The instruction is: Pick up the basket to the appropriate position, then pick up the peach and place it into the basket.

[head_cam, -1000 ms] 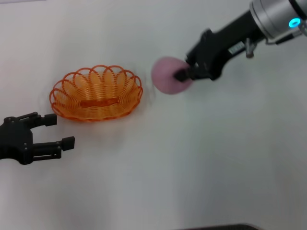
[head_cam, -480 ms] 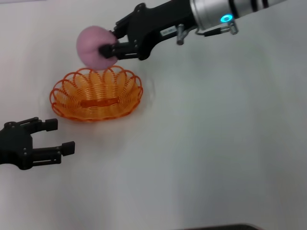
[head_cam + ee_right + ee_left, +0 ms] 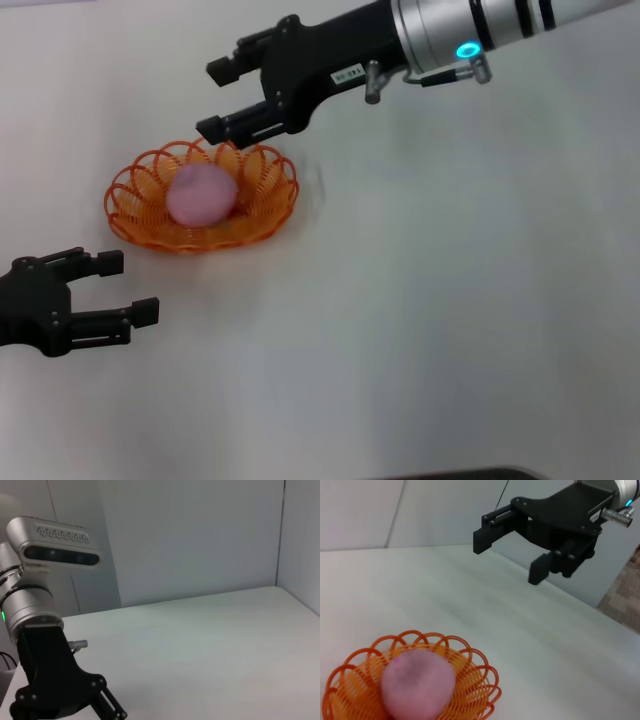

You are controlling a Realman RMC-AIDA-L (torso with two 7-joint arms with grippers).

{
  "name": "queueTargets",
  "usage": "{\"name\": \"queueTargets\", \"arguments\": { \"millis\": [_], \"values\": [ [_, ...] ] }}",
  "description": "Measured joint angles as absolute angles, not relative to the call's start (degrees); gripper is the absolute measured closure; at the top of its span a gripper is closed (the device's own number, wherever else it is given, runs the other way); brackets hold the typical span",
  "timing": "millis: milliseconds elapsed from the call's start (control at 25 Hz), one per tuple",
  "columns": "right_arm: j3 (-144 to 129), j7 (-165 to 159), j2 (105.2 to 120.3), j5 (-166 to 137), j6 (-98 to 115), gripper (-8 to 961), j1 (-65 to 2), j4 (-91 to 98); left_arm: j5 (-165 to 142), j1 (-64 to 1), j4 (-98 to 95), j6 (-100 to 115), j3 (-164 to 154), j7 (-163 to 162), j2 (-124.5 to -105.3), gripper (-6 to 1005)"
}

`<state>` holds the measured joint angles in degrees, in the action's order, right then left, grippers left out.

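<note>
The pink peach (image 3: 201, 194) lies inside the orange wire basket (image 3: 268, 200), which stands on the white table at the left. Both also show in the left wrist view: the peach (image 3: 418, 683) in the basket (image 3: 479, 690). My right gripper (image 3: 212, 100) is open and empty, hanging just above the basket's far rim; it also shows in the left wrist view (image 3: 506, 551). My left gripper (image 3: 128, 288) is open and empty, low on the table in front of the basket, apart from it; it also shows in the right wrist view (image 3: 110, 709).
The white table (image 3: 450, 300) stretches to the right and front of the basket. Grey walls (image 3: 190, 540) stand behind the table.
My right gripper carried the peach leftward to above the basket, then opened. The peach dropped into the basket. The left arm has barely moved.
</note>
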<state>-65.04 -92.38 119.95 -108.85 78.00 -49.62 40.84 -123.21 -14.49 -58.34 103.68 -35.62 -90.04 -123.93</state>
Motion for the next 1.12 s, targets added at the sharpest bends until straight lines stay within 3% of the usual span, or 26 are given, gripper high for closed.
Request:
{"name": "queueTargets", "arguments": {
  "millis": [40,280,480,800,1120],
  "values": [
    [-65.0,-92.4,119.90,-108.8,78.2,230,-49.2,40.9,-123.2,-14.5,-58.3,103.6,-35.6,-90.0,-123.93,91],
    [-64.0,-92.8,119.62,-108.7,81.0,117,-43.9,45.1,-123.2,-14.6,-58.5,103.4,-35.2,-90.2,-123.93,91],
    [-58.9,-92.8,119.44,-108.6,87.9,22,-35.7,49.8,-122.8,-14.8,-58.7,103.4,-33.0,-90.2,-123.79,91],
    [-52.2,-86.0,116.54,-109.2,94.7,25,-24.4,48.4,-122.7,-14.8,-58.3,103.0,-30.4,-90.2,-123.70,92],
    [-47.1,-70.3,117.19,-109.3,93.3,25,-21.3,40.9,-122.8,-14.8,-58.0,102.5,-30.3,-90.4,-123.66,92]
  ]
}}
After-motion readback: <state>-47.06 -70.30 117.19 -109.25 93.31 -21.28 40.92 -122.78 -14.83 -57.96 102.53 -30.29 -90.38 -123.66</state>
